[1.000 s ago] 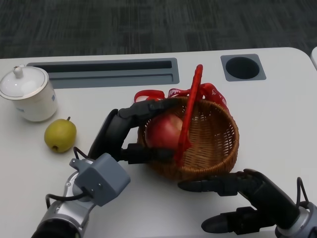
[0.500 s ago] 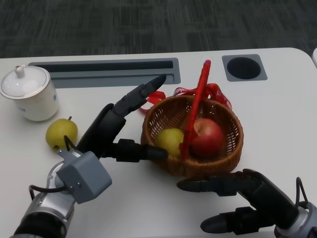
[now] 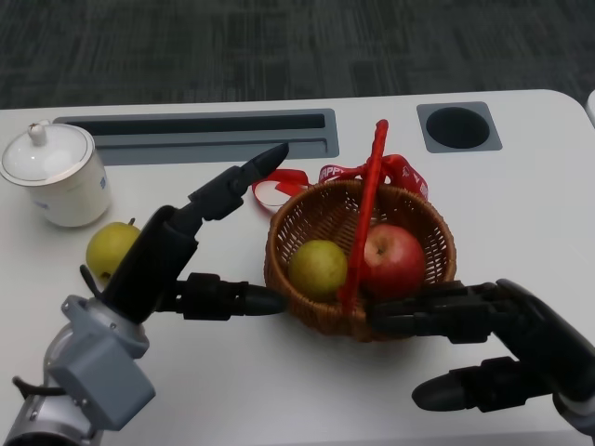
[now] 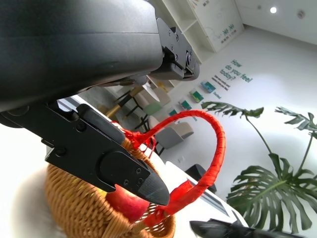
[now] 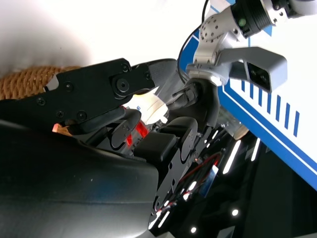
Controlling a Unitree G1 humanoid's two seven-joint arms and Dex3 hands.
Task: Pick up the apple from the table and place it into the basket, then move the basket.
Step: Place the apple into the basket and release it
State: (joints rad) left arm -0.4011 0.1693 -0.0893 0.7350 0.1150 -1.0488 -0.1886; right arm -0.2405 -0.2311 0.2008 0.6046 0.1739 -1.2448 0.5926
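Since the last frame my right hand [image 3: 507, 348] has advanced to the basket [image 3: 414, 302]. The apple [image 3: 394, 259] lies inside it beside a pear [image 3: 317, 268]. My left hand [image 3: 186, 255] stands released, fingers spread; right fingers spread, holding nothing.

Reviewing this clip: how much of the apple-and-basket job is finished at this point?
Done: the apple lies in the basket, beside a pear. The left robot hand is open and empty beside the basket. In hand: the right robot hand reaches its fingers to the basket's near rim, though no firm grip shows. Left: moving the basket.
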